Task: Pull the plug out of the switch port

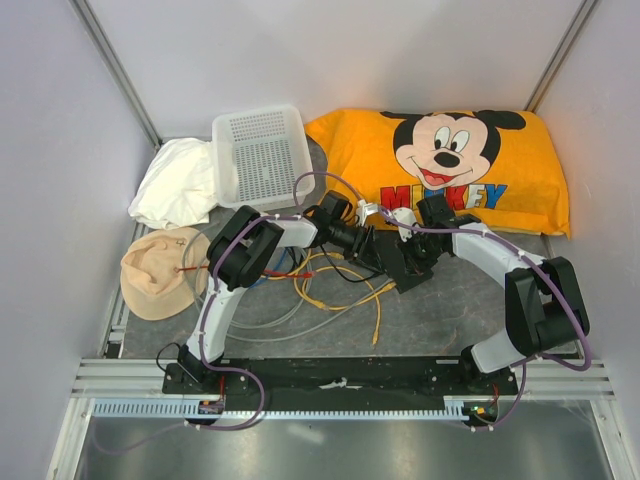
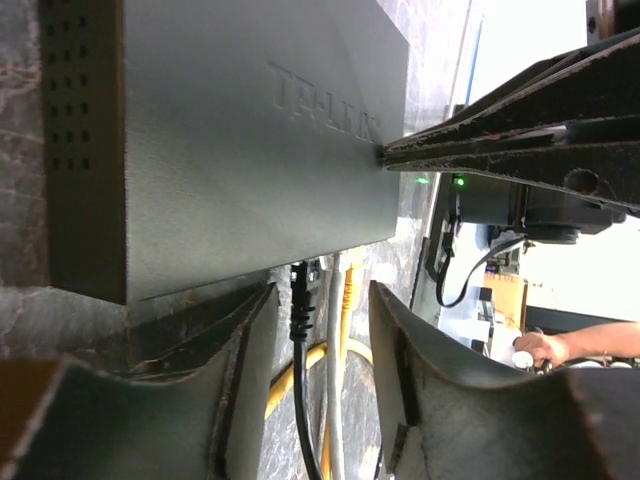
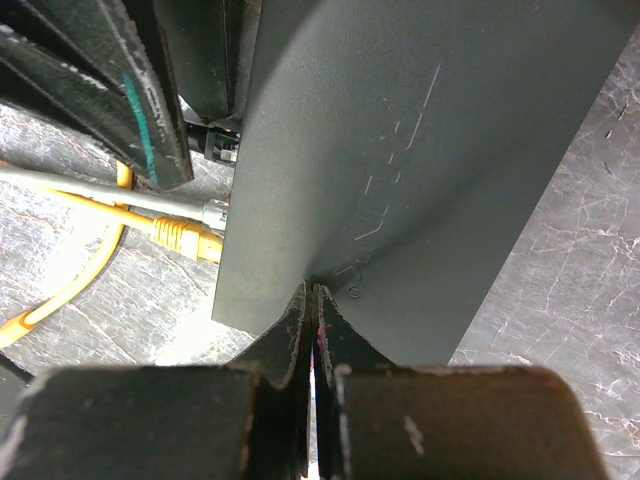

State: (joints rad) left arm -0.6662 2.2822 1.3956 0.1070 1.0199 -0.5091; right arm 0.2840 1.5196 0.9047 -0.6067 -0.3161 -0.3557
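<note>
The black switch box (image 1: pixel 408 265) lies near the middle of the tabletop (image 1: pixel 450 320). The right pincer (image 3: pixel 315 298) is closed, its tips resting on the box's top face. The left pincer (image 2: pixel 322 300) stands apart at the box's edge, with the black plug (image 2: pixel 303 285) seated in a switch port (image 2: pixel 305 263) between its fingers, unclamped.

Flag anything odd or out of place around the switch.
Nothing spilled or visibly damaged. The yellow and grey cables lie in a loose tangle beside the switch, partly under the left arm, a possible snag. The hat and Mickey pillow look unrelated to cabling.
</note>
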